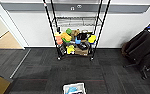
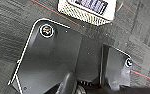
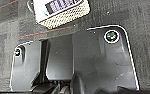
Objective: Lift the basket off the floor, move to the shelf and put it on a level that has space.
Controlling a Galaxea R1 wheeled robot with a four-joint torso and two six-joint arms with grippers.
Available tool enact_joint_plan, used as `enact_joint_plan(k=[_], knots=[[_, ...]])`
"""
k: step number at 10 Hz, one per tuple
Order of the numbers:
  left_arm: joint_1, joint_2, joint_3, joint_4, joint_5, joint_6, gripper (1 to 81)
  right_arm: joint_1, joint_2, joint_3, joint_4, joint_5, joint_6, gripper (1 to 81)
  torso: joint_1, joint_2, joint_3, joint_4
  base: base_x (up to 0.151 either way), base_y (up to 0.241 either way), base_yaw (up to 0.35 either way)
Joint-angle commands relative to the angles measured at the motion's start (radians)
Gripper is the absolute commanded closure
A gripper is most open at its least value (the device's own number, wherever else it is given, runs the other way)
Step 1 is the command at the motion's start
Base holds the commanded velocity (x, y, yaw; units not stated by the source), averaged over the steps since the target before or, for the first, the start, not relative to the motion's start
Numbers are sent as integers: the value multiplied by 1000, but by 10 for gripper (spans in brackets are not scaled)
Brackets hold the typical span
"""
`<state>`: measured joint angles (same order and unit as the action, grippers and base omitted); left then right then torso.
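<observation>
Presently: basket [image 1: 74,88] down on the floor [image 1: 41,72], at the near edge of the head view, just this side of the thin red line, well apart from the shelf [image 1: 76,30] against the far wall. Seen also in both wrist views, lying on carpet beyond each wrist plate, touched by nothing. Woven beige sides, pale fabric rim, something blue and dark-patterned lying inside; contents not identifiable. Judged light to moderate in weight, with walls that flex under a squeeze and a soft lining likely to slip or bunch if pinched alone. Best hold judged to be on the two short ends, under or over the rim where weave and lining double up, one gripper each side, kept level so the contents stay put. Single-sided lift likely to tilt and sag. State of either gripper: cannot tell, fingers not made out in any view. Shelf lower tier crowded with coloured items; wire tier above it looks bare.
</observation>
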<state>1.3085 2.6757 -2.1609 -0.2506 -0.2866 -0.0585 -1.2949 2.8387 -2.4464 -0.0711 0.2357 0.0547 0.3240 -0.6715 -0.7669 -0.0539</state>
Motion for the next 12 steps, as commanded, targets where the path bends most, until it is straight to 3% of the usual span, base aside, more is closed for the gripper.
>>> enact_joint_plan(k=[1,9,12], knots=[[-54,-20,6,-9,56,-30,10,59,-16,11,-13,-61,4,10,64,-100,0,0,0,0,0],[-73,14,-56,-10,53,-35,10,196,-6,4,-13,-194,2,10,232,-367,-12,0,0,0,0],[-102,36,-117,-12,66,-106,10,239,-9,3,-15,-242,-7,10,297,-470,-12,0,0,0,0]])
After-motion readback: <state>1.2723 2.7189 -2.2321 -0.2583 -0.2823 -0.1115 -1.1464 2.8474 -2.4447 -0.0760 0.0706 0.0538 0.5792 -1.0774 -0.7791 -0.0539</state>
